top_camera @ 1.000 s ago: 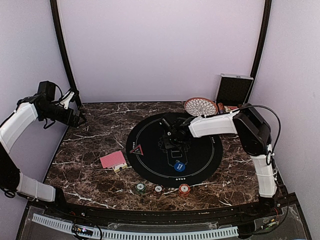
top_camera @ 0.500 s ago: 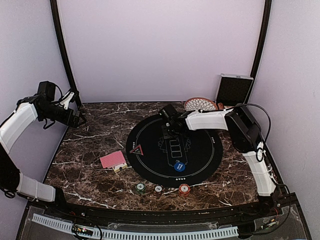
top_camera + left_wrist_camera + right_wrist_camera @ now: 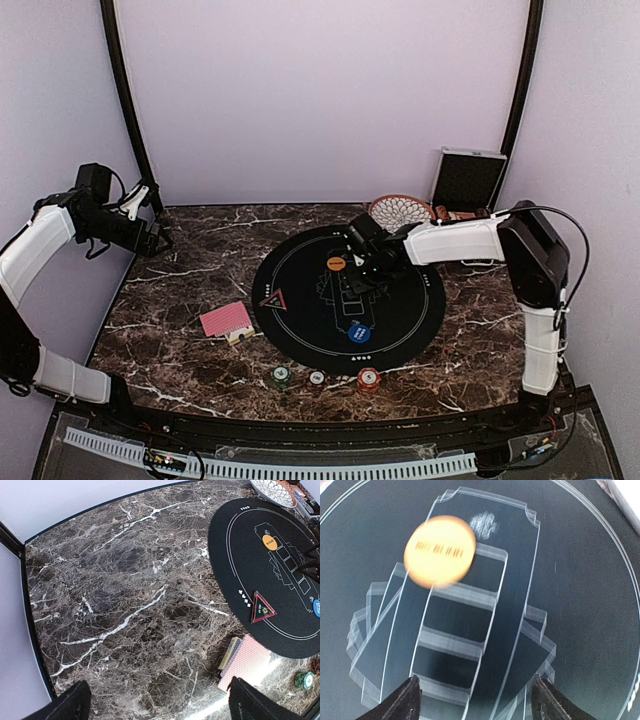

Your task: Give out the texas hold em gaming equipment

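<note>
Top view: orange disc (image 3: 336, 263) lies loose on the black mat (image 3: 300, 335), upper middle, just left of the right gripper (image 3: 357, 266), so the right arm's way nearer imo. Left wrist cam: left gripper (image 3: 159, 696) spread wide, empty, cards (image 3: 248, 660) lower right. Right wrist cam: we see fingers (image 3: 409, 700) spread, disc upper left, untouched.
</note>
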Robot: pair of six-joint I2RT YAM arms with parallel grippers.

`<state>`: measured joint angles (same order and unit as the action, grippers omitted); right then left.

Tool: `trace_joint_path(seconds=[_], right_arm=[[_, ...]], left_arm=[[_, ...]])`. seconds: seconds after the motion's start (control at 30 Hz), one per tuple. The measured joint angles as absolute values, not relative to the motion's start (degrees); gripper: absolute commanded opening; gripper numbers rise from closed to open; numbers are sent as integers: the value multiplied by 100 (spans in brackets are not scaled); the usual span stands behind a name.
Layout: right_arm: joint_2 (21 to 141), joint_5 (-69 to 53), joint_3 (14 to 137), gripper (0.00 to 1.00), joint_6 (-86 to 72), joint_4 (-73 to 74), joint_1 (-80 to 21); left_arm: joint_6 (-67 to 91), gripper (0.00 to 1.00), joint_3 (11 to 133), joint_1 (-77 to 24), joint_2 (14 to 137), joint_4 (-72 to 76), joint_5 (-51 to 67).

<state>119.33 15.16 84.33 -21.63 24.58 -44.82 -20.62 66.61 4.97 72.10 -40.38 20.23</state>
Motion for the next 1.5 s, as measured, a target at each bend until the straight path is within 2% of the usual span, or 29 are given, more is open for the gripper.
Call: trace_joint_path(seconds=[0.27, 0.53, 0.8, 1.17, 1.5], right_arm=[[10798, 1087, 7234, 66, -2167, 2499, -5059], [11000, 943, 7225, 58, -2145, 2539, -5570], [11229, 1055, 7258, 48, -2106, 2534, -5669], [10947, 1225, 6755, 45, -2158, 2169, -5690], [10683, 1363, 6523, 40, -2196, 2486, -5690]], left_arm=[[-2060, 99, 6661, 497, 7210, -4047, 2064], [-2062, 99, 6661, 497, 7210, -4053, 2097], [-2062, 99, 6661, 497, 7210, -4064, 2123], [-2062, 99, 6661, 497, 7210, -4088, 2167], [-2062, 99, 6661, 497, 7210, -4093, 2167]])
